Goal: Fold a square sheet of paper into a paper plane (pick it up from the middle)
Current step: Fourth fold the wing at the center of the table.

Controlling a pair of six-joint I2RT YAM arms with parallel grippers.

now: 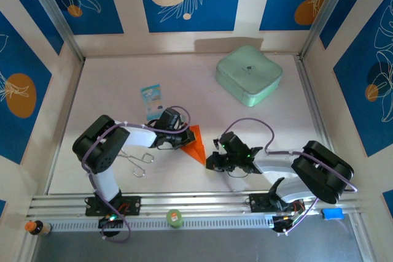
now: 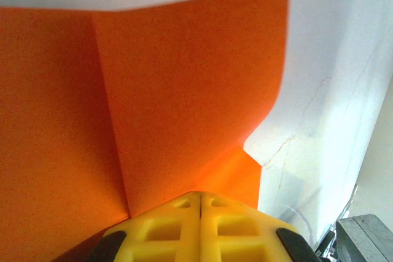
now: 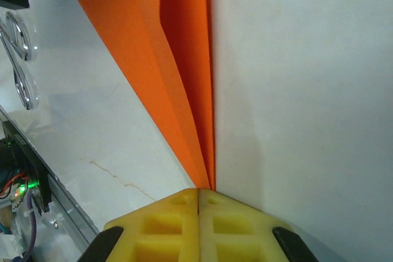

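Observation:
The square sheet of paper (image 1: 196, 142) is bright orange and folded into a narrow pointed dart lying flat on the white table (image 1: 110, 90). Its wide end points up-left and its tip points down-right. My left gripper (image 1: 180, 141) is shut, with its yellow fingertips resting on the wide end of the paper (image 2: 184, 90), beside a raised flap and a crease. My right gripper (image 1: 212, 162) is shut too, its tips (image 3: 198, 192) meeting the pointed end where the layered folds of the paper (image 3: 178, 78) converge. Whether either gripper pinches the paper or just presses on it cannot be told.
A mint-green box (image 1: 249, 75) stands at the back right. A small blue-and-white packet (image 1: 151, 101) lies behind the left gripper. Metal scissors (image 1: 140, 159) (image 3: 22, 59) lie under the left arm. A green roll (image 1: 175, 218) sits on the front rail.

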